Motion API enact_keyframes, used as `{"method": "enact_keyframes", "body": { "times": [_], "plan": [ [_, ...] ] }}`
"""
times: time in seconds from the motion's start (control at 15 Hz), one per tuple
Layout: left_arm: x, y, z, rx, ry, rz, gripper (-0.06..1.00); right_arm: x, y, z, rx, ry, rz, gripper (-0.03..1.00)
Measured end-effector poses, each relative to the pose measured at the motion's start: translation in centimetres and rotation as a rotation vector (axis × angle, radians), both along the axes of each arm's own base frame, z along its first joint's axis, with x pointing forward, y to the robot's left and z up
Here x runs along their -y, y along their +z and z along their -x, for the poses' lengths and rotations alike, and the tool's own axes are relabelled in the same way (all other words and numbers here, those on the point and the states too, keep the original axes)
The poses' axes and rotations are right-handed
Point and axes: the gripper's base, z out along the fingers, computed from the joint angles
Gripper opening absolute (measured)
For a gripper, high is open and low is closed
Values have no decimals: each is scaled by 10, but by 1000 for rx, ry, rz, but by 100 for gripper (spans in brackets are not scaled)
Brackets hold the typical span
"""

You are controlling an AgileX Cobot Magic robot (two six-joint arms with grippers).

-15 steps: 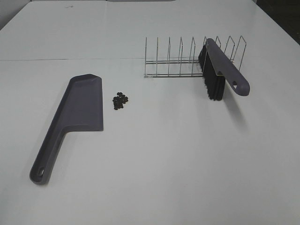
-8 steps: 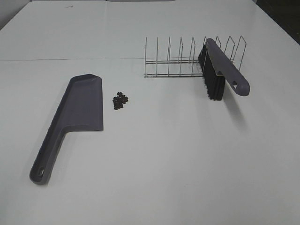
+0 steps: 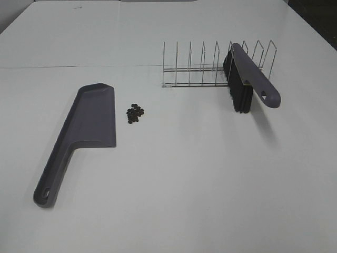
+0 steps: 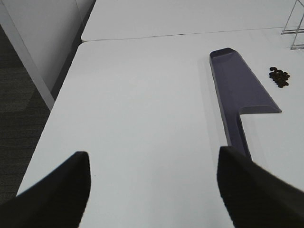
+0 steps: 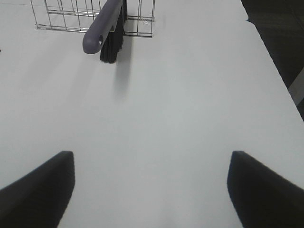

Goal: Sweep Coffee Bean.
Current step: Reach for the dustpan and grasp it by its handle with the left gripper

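Grey-purple brush was found ahead of the right gripper, handle end nearest — jaws spread, empty; left gripper likewise, facing the dustpan.

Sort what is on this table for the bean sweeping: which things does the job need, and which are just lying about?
Belongs to the job:
- coffee beans, a small pile beside the dustpan
- dustpan, lying flat on the table
- brush, propped in the rack

Just lying about:
- wire rack, which only holds the brush
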Motion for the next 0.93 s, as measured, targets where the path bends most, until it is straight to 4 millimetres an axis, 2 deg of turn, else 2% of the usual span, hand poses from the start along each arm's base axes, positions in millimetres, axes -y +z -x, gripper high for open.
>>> {"method": "enact_keyframes", "body": {
  "times": [0.93],
  "plan": [
    [0, 0, 0, 0, 0, 0, 70, 0, 0, 0, 0, 0, 0, 77]
  ]
}}
